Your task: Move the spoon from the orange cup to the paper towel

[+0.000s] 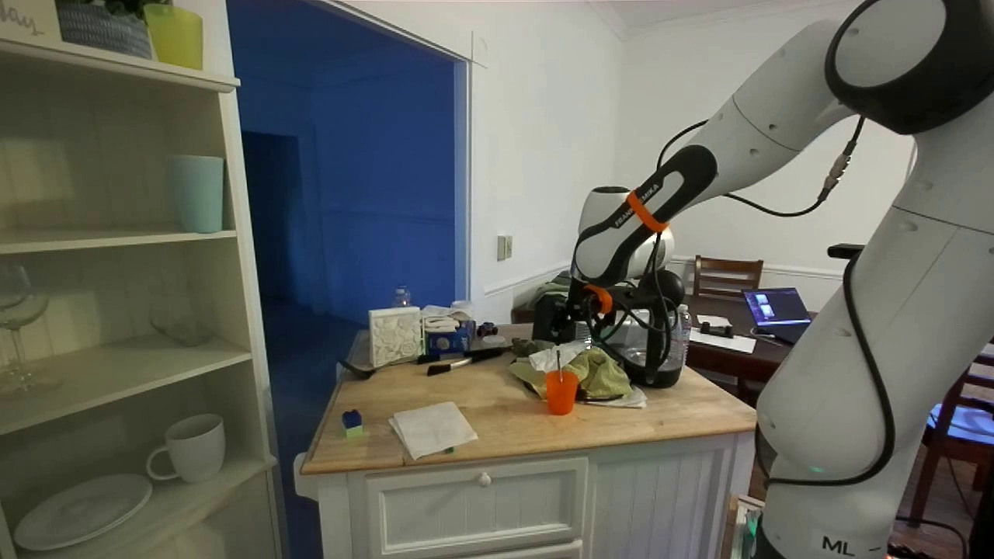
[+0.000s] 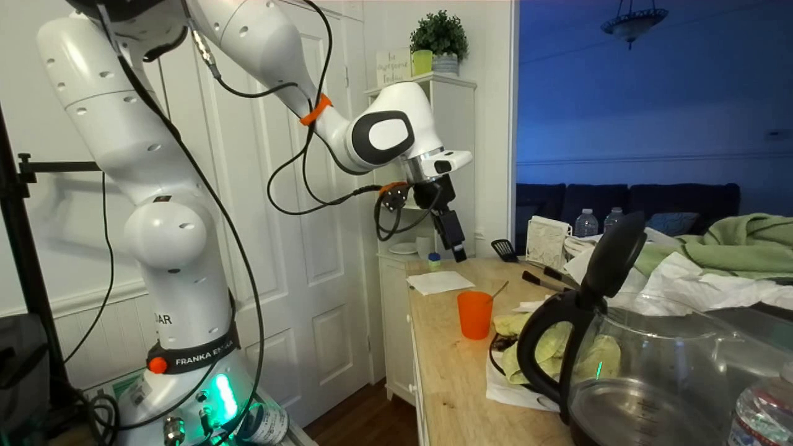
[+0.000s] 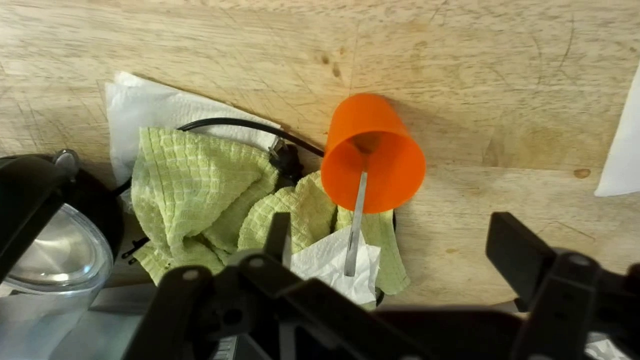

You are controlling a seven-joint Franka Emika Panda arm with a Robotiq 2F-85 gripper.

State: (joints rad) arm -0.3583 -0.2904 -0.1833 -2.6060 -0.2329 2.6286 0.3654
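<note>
You have, itemised: one orange cup, one spoon, one kettle, one white mug, one plate, one laptop, three bottles.

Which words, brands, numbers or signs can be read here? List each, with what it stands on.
"be awesome today": white sign.
"FRAN... EMIKA": black arm trim, broken by the orange strap.
"FRANKA E...": black base band, rest obscured.
"ML": white lower column.
"AR": same column, start unclear.
Too small or blurred: markings on the kettle, label on the water bottle, screen of the laptop. No legible numbers.
</note>
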